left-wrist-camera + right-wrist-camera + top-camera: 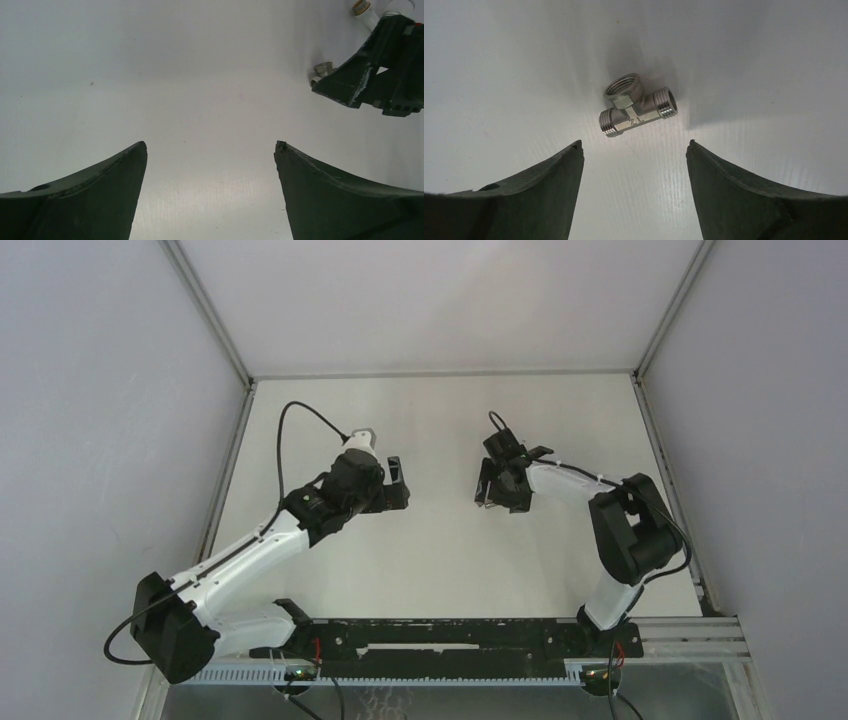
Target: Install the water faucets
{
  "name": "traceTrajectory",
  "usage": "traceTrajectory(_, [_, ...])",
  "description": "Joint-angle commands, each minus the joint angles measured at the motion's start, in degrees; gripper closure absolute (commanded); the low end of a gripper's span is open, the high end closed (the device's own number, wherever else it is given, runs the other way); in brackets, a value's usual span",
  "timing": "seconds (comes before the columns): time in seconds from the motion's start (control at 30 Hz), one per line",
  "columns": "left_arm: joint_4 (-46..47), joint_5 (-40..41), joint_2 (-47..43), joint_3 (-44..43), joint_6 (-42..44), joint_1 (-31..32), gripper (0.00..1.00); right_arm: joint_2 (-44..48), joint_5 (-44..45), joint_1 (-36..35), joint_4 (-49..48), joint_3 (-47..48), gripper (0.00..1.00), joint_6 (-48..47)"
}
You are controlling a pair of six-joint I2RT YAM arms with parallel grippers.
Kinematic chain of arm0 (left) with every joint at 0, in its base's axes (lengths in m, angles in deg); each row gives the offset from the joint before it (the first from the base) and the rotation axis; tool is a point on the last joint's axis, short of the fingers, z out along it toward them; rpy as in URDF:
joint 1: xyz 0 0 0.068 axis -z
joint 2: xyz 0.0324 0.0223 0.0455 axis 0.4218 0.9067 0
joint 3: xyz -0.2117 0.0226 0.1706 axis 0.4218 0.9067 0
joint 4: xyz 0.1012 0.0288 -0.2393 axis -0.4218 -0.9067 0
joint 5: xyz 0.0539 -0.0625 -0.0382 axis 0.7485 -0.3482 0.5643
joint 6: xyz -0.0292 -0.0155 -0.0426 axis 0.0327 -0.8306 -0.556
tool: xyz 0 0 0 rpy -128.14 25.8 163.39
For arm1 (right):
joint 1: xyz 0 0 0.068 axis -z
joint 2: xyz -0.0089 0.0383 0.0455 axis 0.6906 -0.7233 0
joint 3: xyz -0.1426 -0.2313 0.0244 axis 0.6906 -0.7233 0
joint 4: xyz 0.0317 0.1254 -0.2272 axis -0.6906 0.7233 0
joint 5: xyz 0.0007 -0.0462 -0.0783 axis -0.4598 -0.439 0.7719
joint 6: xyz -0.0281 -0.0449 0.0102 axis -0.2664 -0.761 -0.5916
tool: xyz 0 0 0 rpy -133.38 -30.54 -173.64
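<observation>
Left jaws and right jaws stand spread, holding nothing. The metal fitting (638, 106) lies on the counter (499, 75) at twelve o'clock from the right jaws, untouched.

The counter (440, 570) is white. Grey walls (100, 390) stand around it. A black rail (450, 635) runs along its near edge.

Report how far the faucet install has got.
Done: nothing visible; the metal T fitting lies loose on the table, the white tap piece nearby. In hand: right gripper open, poised at the fitting; left gripper open, empty. Left: grasping and joining both.
</observation>
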Motion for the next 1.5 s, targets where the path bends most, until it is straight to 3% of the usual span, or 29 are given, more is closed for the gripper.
traceTrajectory(0.0, [0.61,-1.77,-1.28,0.47,-2.17,-0.56,0.00,-2.00,0.71,-0.06,-1.97,2.75,0.21,2.25])
traceTrajectory(0.17, [2.80,-4.55,-0.68,1.30,-3.69,-0.59,0.00,-2.49,5.70,1.20,-0.02,2.83,0.36,5.89])
traceTrajectory(0.27, [3.10,-5.41,-0.34,0.87,-3.71,-0.62,0.00,-1.42,6.05,3.10,-0.04,1.64,0.37,7.10])
traceTrajectory(0.5, [1.84,-6.00,-0.11,0.39,-1.64,-0.64,0.00,0.64,0.94,5.40,-2.21,0.82,0.20,3.50])
traceTrajectory(0.63, [1.33,-12.90,-1.71,1.64,2.71,-0.66,0.00,0.78,-3.33,7.86,-3.36,1.10,0.18,2.72])
traceTrajectory(0.73, [0.54,-14.32,-4.06,4.73,3.63,-0.65,0.00,1.28,-4.09,9.24,-4.07,1.08,0.22,2.10])
traceTrajectory(0.87, [-1.10,-15.52,-4.99,5.79,4.31,-0.61,0.00,1.86,-2.89,10.74,-3.84,1.63,0.35,2.52])
traceTrajectory(0.97, [-1.26,-15.00,-5.30,5.95,4.37,-0.60,0.00,2.08,-2.46,10.77,-3.16,2.23,0.37,1.60])
traceTrajectory(1.03, [-2.09,-13.10,-5.22,5.40,4.71,-0.61,0.00,2.21,-2.61,9.67,-3.39,2.64,0.44,-2.64])
traceTrajectory(1.17, [-3.59,-10.05,-5.48,4.09,5.50,-0.62,0.00,1.08,0.26,6.94,1.22,4.86,0.44,-8.11])
traceTrajectory(1.47, [-3.07,-11.23,-2.56,2.66,6.14,-0.67,0.00,0.88,-2.20,6.52,-1.06,2.79,0.44,8.87])
